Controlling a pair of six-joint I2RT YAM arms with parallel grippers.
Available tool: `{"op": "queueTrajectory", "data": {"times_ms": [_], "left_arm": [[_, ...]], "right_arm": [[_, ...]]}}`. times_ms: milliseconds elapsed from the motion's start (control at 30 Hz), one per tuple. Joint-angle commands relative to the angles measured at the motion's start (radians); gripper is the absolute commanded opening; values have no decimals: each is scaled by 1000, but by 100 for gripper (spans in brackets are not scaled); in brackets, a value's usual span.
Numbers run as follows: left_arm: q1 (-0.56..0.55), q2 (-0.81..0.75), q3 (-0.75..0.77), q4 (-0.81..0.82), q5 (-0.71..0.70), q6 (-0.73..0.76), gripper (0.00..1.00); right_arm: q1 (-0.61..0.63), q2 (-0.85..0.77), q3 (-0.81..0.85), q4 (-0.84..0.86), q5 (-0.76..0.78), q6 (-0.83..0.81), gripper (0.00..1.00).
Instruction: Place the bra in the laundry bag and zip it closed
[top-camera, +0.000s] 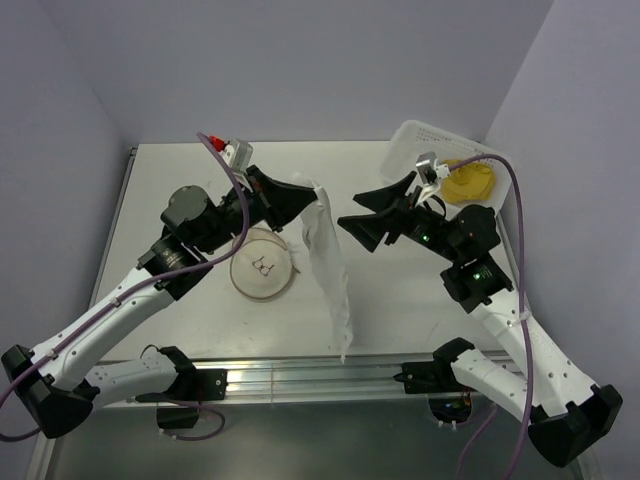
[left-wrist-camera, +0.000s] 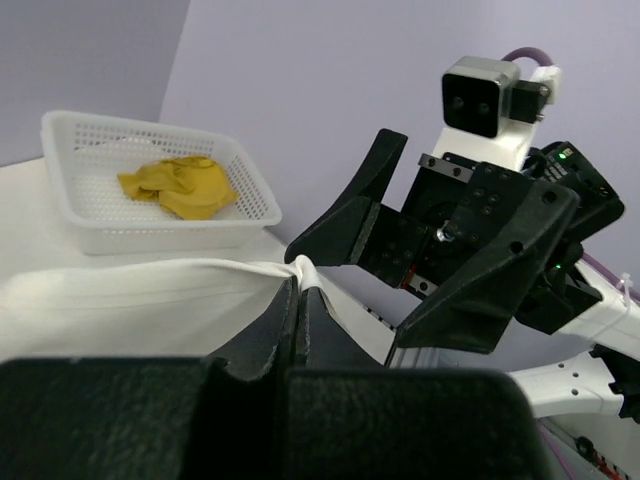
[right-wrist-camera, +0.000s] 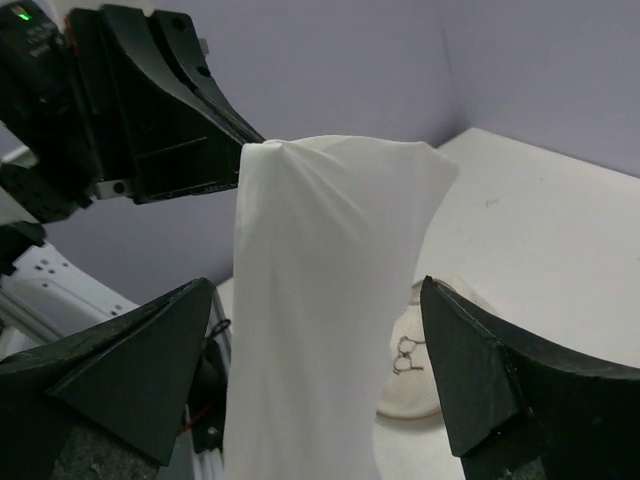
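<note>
A crumpled mustard-yellow piece lay inside the white perforated basket (top-camera: 415, 135) at about 2 o'clock on the counter (top-camera: 180, 180), against the far right corner. The bra was in the left hand. In the left wrist view the yellow piece sat near the middle of the basket (left-wrist-camera: 160, 225) floor.

The laundry bag (top-camera: 250, 278), round and cream-white, lay flat on the counter a little toward 8 o'clock from the centre. Its lid faced up, with a small dark line drawing (top-camera: 263, 266) on top. In the right wrist view the laundry bag (right-wrist-camera: 420, 372) showed low behind the cloth, partly hidden.

At 3 o'clock from the bag, just beside it, the bra, a white cloth (top-camera: 328, 260), hung down in a long strip toward the near edge. The left hand (top-camera: 303, 197) was pressed together on the top corner of this cloth and held it up above the counter. In its own view the left hand (left-wrist-camera: 300, 297) pinched a small knot of the white cloth (left-wrist-camera: 120, 300).

The right hand (top-camera: 365, 215) stood at 3 o'clock from the cloth, fingers spread wide and pointing at it, holding nothing. From the right wrist, the white cloth (right-wrist-camera: 320, 300) hung between the two spread fingers (right-wrist-camera: 130, 360); I could not tell if they touched it.
</note>
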Motion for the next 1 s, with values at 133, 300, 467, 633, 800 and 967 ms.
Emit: {"op": "queueTrajectory", "data": {"times_ms": [133, 300, 467, 633, 800, 967], "left_arm": [[-6, 11, 17, 19, -145, -87, 0], [-49, 23, -6, 73, -240, -132, 0], [-89, 28, 8, 77, -298, -135, 0], [-124, 29, 13, 85, -337, -140, 0], [-140, 29, 2, 94, -346, -147, 0], [-143, -1, -4, 88, -325, -127, 10]], "right_arm": [[122, 38, 165, -247, 106, -215, 96], [167, 110, 203, -307, 238, -293, 96], [219, 160, 261, -314, 323, -352, 93], [271, 202, 283, -305, 436, -389, 87], [308, 197, 249, -216, 511, -367, 70], [308, 184, 219, -167, 567, -323, 9]]}}
